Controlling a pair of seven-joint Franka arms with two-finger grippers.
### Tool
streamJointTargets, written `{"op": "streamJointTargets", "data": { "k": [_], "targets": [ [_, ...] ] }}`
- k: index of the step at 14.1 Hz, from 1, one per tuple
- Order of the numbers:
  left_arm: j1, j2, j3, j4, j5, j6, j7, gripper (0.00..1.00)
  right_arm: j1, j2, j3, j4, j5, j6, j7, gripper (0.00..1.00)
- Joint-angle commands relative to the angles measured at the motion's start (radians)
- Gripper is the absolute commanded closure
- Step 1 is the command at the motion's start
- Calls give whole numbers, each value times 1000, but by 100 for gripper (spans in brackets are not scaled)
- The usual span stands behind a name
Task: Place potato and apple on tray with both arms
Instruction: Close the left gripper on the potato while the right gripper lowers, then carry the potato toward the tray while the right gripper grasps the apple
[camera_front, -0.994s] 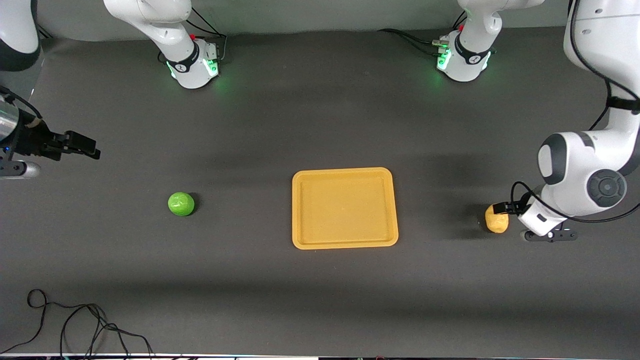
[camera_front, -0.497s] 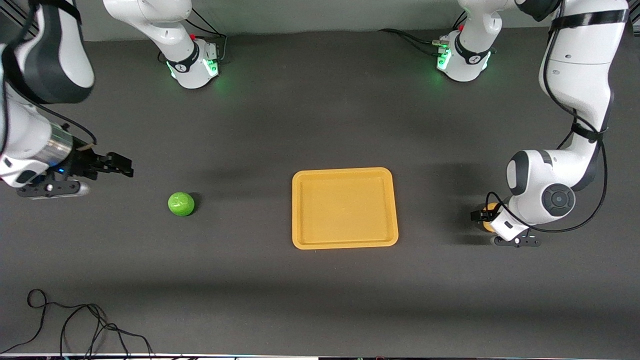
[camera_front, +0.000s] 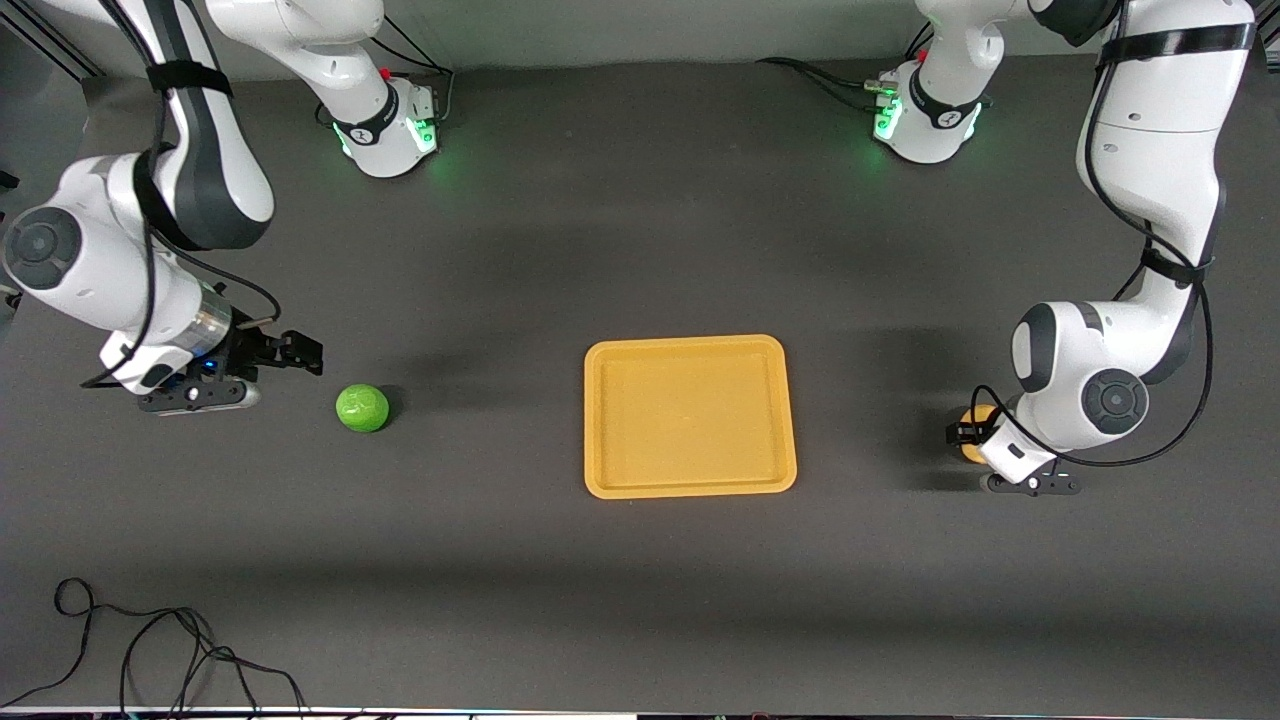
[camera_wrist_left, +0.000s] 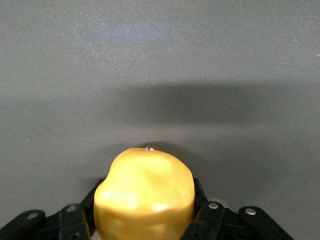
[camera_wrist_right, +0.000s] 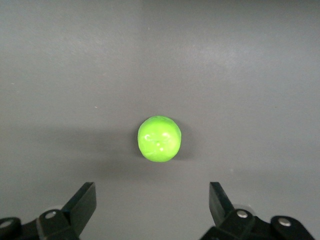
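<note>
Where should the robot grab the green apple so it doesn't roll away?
Probably around its widest middle, coming straight down from above. The apple is round and glossy and sits alone on the table, so pinching high or low could let it slip out. The right tool is open beside it, and its fingers look wide enough to pass on both sides.

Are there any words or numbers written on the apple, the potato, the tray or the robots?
None can be read.
The apple, potato and tray: plain, no writing.
The arm bases: each dark band carries a small white mark, too small to read.
The left end effector and right end effector: no labels show.
</note>
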Motion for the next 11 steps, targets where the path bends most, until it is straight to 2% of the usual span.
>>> {"op": "streamJointTargets", "data": {
  "k": [1,2,5,8,11],
  "targets": [
    [-2,-60,7,-7,9,-75,9,52,5,60,-7,-33,13,86,-22,0],
    [-1,-85,7,-3,7,-110,-1,59,5,75,-7,-55,11,135,-22,0],
    [-11,-175,-2,5,-11,-191,-66,63,2,155,-9,-90,11,229,-22,0],
    [-10,-257,-90,55,-11,-321,-229,63,2,215,-10,-89,13,272,-21,0],
    [-16,-248,-214,167,-10,-420,-465,64,2,232,-10,-87,11,272,-21,0]
  ]
}}
